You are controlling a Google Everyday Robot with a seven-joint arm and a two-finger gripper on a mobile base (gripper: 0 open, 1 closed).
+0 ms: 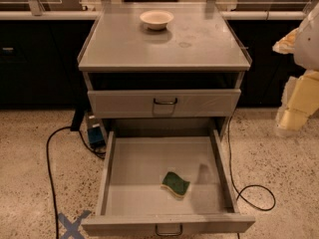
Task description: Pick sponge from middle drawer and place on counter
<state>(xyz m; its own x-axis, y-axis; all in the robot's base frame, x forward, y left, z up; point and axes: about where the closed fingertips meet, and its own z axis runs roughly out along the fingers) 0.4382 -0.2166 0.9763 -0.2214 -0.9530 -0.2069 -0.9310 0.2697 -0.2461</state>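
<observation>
The drawer (144, 168) holds the sponge (175, 183) flat near its front; the gripper (298, 103), off right, open, should descend squarely.

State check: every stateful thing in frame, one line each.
Wide grey metal middle drawer: pulled open, sponge inside.
Green-and-yellow sponge: lying green face up on the drawer floor, near the front, ungripped.
Flat grey counter: bears the bowl, no sponge yet.
Grey upper drawer with black handle: shut.
Cream-white bowl: upright, at the counter's back.
Robot gripper: at the right edge, beside the cabinet, apart from the sponge.
</observation>
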